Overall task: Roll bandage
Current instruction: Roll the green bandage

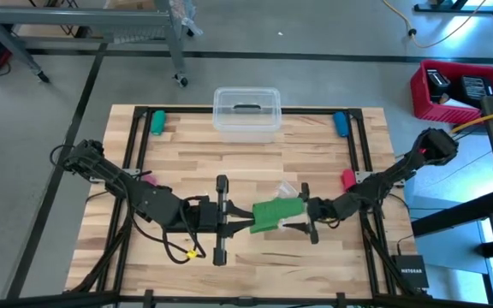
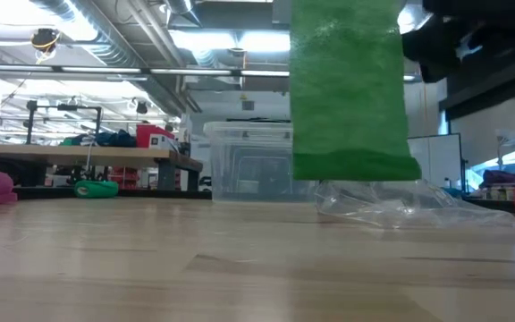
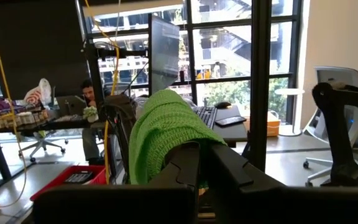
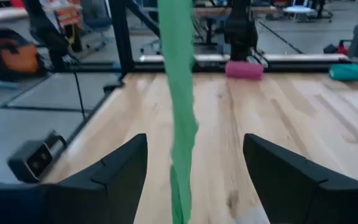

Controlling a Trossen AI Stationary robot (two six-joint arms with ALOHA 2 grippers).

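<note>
Mid-table, above the wood: my left gripper (image 1: pixel 245 216) is clamped on the long bright-green soft fabric bandage (image 1: pixel 276 214), holding it hanging for rolling; my right gripper (image 1: pixel 308 219) gapes around the strip, gripping nothing.

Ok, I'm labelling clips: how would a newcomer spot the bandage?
Look at the near middle of the wooden table, between the two arms. The bandage hangs there as a bright green fabric strip, pinched by the left hand, above a clear plastic bag; the other green item is a small cylinder at a far corner.
</note>
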